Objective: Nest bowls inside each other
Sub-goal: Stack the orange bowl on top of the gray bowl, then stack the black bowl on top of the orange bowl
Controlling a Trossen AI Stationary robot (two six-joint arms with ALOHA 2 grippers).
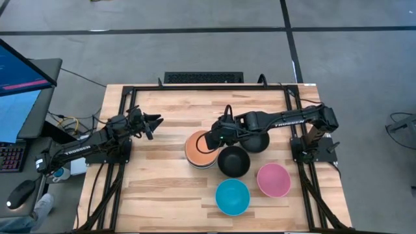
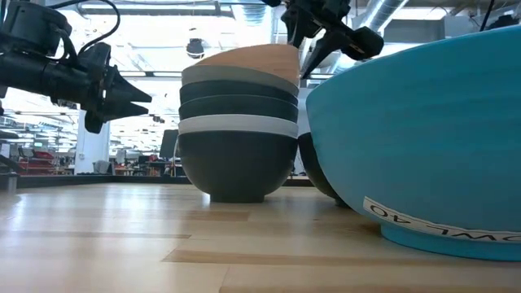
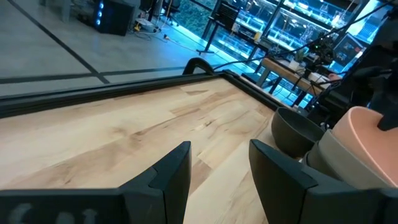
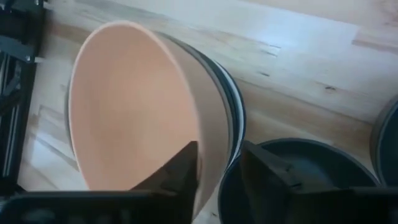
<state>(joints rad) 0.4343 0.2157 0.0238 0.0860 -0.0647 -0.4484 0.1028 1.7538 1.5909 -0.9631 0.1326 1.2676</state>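
Note:
A stack of bowls (image 1: 200, 153) stands mid-table: black at the bottom, then white, dark and grey-olive ones, with the orange bowl (image 2: 252, 57) tilted on top. My right gripper (image 1: 218, 138) is at the orange bowl's right side, closing on it. Single bowls sit upright on the table: a black bowl (image 1: 234, 161) touching the stack, another black bowl (image 1: 259, 142) under the right arm, a pink bowl (image 1: 273, 180) and a blue bowl (image 1: 233, 197). My left gripper (image 1: 158, 121) hovers open above bare wood, left of the stack. My right gripper (image 4: 219, 152) is around the orange bowl's rim (image 4: 200, 127) on the side toward the table's right, one finger inside the bowl and one outside its wall. The fingers come from above, slanting in from the right. The bowl sits tilted, that side raised (image 2: 293, 47), opposite side down in the stack.
The black bowl (image 4: 298, 180) lies right beside the outer finger. The blue bowl (image 2: 423, 130) fills the near right of the low view. A black frame (image 1: 130, 91) runs round the table top. Bare wood lies left of and in front of the stack.

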